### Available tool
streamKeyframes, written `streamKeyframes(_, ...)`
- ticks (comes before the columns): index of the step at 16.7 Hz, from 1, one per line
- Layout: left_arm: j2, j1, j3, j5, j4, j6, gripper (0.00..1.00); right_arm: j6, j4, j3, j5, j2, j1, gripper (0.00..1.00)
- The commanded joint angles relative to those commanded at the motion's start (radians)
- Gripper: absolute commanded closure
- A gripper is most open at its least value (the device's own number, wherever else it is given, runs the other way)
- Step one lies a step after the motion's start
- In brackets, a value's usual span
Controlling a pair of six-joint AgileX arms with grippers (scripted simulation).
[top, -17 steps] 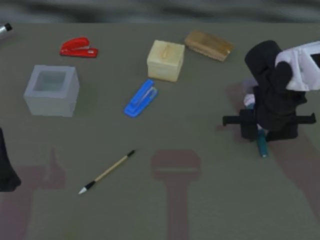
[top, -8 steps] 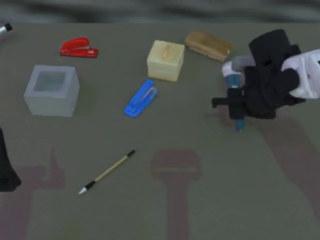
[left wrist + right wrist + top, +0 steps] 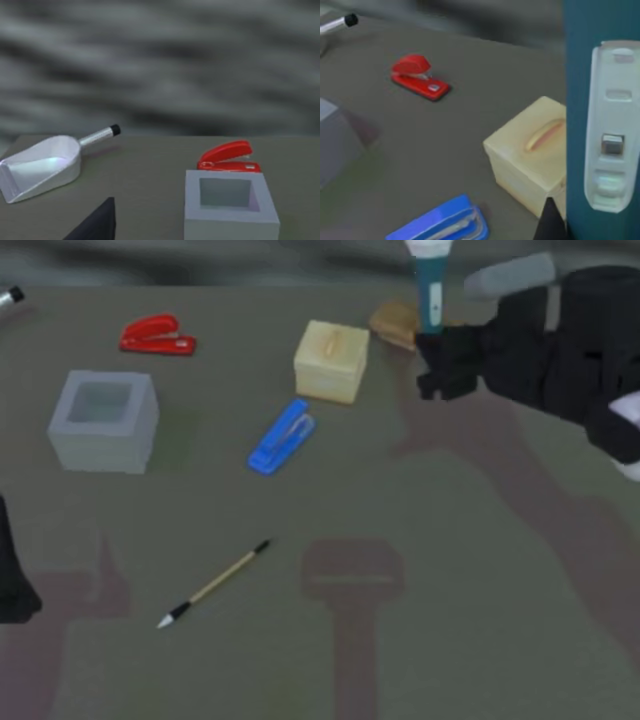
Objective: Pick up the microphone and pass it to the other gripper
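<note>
A broad tabletop [image 3: 450, 640] of dull olive-grey filled nearly the whole top view, matte and without pattern. Soft reddish-brown shadows lay across it: a T-shaped one near the front edge at the middle, another by the front left corner, and a wide slanting band running from the far right area toward the right edge. Beyond the far edge hung a backdrop [image 3: 160, 65] of blurred grey streaks, lighter and darker bands running sideways like smudged stone. Light was even and diffuse, with no lamp or window in sight.
</note>
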Motion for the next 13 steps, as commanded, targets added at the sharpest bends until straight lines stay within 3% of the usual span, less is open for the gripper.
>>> streamKeyframes(3, 0.000, 0.000, 0.000, 0.000, 0.000, 0.000, 0.00, -0.053, 0.206, -0.067, -0.072, -0.071, -0.003, 1.00)
streamKeyframes(6, 0.000, 0.000, 0.000, 0.000, 0.000, 0.000, 0.00, -0.090, 0.321, -0.109, -0.118, -0.129, -0.007, 1.00)
streamKeyframes(13, 0.000, 0.000, 0.000, 0.000, 0.000, 0.000, 0.00, -0.095, 0.342, -0.114, -0.123, -0.141, 0.000, 1.00)
